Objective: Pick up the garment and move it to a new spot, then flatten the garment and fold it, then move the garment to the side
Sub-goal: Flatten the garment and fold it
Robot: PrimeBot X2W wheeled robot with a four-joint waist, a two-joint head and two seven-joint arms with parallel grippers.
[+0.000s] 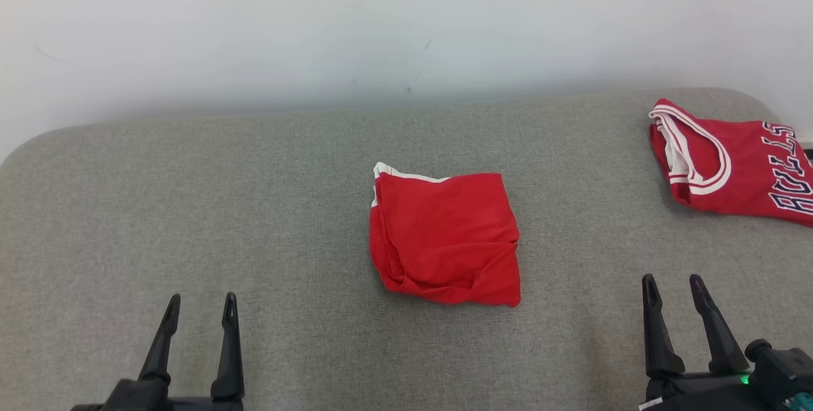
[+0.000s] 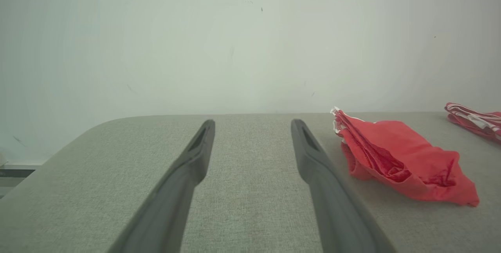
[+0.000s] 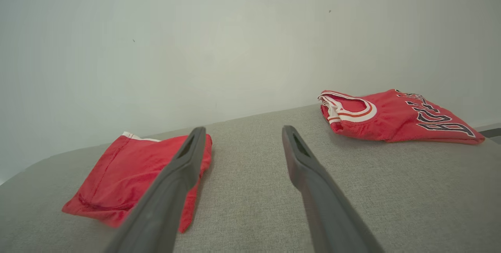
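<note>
Garment [image 1: 444,239]: red, folded into a rough square, lying flat at the middle of the grey padded surface [image 1: 190,208].

1. Handling. I judge it light, soft and limp, with no stiffness of its own. The layers will likely slide on one another and sag open if I lift it by one point. It is not fragile.
2. Hold points. The edge toward the near side of the surface shows bunched, rounded folds; this is where all the layers could be pinched together. Taking it at two points on opposite sides, one per gripper, should keep the fold intact. The white trim [image 1: 406,175] at the corner toward the far left of the surface is a single loose layer and is better avoided.
3. Open room. The left half of the surface is bare out to its rounded far-left corner. The far edge of the surface meets a pale wall [image 1: 406,30].
4. Obstruction. A red lettered jersey [image 1: 743,169] occupies the far right corner of the surface, well apart from the garment.
5. End effectors. My left gripper [image 1: 202,300] stands at the near left of the surface and my right gripper [image 1: 672,281] at the near right. Both have fingers spread and hold nothing.
</note>
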